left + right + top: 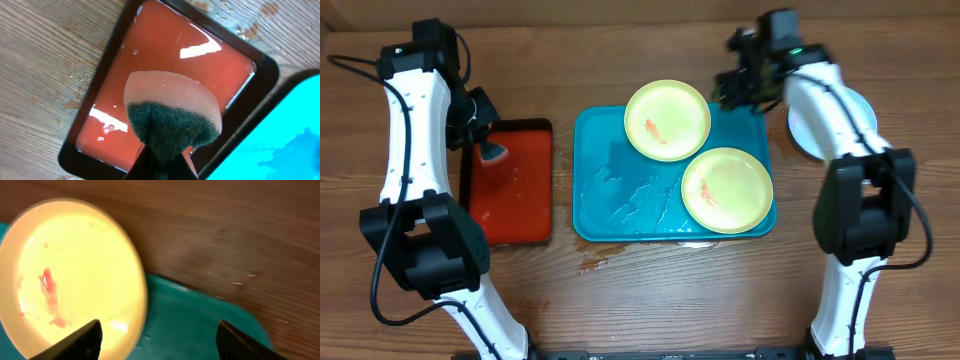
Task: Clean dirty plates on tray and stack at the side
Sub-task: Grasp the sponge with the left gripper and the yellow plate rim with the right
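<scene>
Yellow plates (667, 120) sit dirty on the blue tray (610, 200). Right jaws stand wide by the far rim; left jaws squeeze a sponge (172, 115). Best pinch that rim firmly, then scrub.

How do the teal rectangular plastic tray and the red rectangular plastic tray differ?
The teal tray is larger than the red tray. The teal tray holds the far pale yellow plate and the near pale yellow plate; the red tray holds no plate. The teal tray's rim is teal, the red tray's black. Both are rectangular and look wet.
</scene>
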`<state>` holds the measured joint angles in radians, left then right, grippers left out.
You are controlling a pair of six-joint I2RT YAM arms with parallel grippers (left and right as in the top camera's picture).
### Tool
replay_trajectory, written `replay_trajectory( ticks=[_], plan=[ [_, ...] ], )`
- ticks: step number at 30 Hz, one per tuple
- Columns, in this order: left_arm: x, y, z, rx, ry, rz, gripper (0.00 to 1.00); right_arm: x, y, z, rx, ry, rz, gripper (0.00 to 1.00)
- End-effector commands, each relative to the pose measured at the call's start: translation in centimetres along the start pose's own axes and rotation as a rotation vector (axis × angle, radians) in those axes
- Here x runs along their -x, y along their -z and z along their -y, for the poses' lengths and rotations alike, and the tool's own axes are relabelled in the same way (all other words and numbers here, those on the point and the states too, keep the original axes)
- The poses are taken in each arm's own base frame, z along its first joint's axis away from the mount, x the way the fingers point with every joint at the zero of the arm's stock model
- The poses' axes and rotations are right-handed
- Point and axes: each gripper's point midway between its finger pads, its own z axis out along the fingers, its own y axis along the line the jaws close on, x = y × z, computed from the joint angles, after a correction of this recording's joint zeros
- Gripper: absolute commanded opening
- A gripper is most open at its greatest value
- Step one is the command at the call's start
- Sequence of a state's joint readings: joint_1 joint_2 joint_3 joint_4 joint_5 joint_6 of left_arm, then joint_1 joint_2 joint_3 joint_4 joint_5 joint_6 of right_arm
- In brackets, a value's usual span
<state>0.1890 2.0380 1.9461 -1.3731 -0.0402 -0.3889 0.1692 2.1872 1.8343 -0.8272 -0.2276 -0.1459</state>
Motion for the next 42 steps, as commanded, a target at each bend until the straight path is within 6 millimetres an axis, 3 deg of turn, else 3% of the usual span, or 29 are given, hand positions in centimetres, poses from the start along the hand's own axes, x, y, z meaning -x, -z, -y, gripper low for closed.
replay_trajectory(
  ticks=[1,5,9,13,15,16,22,28,30,36,42],
  plan=[
    [-0.3,1.6,1.3,-0.031,-0.052,0.031,0.04,-0.8,-1.1,-0.3,-0.072,0.051,-0.004,0.74],
    [-0.3,1.7,1.8,-0.037,-0.064,0.040,0.04,-1.1,-2.9,-1.7,-0.066,0.084,0.019,0.74],
    [-0.3,1.7,2.4,-0.042,-0.076,0.048,0.04,-1.4,-5.1,-1.6,-0.062,0.091,0.017,0.74],
    [-0.4,1.7,2.8,-0.044,-0.085,0.051,0.04,-1.3,-5.9,-1.8,-0.050,0.098,0.026,0.71],
    [-0.4,1.7,2.8,-0.044,-0.085,0.051,0.04,-1.2,-5.9,-2.3,-0.035,0.105,0.033,0.60],
    [-0.4,1.7,2.8,-0.045,-0.085,0.051,0.04,-1.1,-6.0,-2.9,-0.027,0.113,0.037,0.47],
    [-0.2,1.8,3.1,-0.050,-0.090,0.062,0.04,-1.7,-6.9,-4.5,-0.012,0.136,0.015,0.40],
    [-0.2,1.8,3.1,-0.051,-0.090,0.061,0.04,-2.4,-7.3,-5.6,0.000,0.116,-0.010,0.12],
    [-0.3,1.8,3.3,-0.057,-0.091,0.058,0.04,-2.6,-7.1,-6.1,0.003,0.116,-0.030,0.08],
    [-1.5,2.0,6.1,-0.168,-0.186,0.024,0.04,-4.2,-6.3,-8.3,0.013,0.061,-0.123,0.04],
    [-3.6,2.0,9.5,-0.209,-0.263,-0.001,0.04,-6.9,-6.0,-9.4,-0.007,-0.132,-0.233,0.04]
  ],
)
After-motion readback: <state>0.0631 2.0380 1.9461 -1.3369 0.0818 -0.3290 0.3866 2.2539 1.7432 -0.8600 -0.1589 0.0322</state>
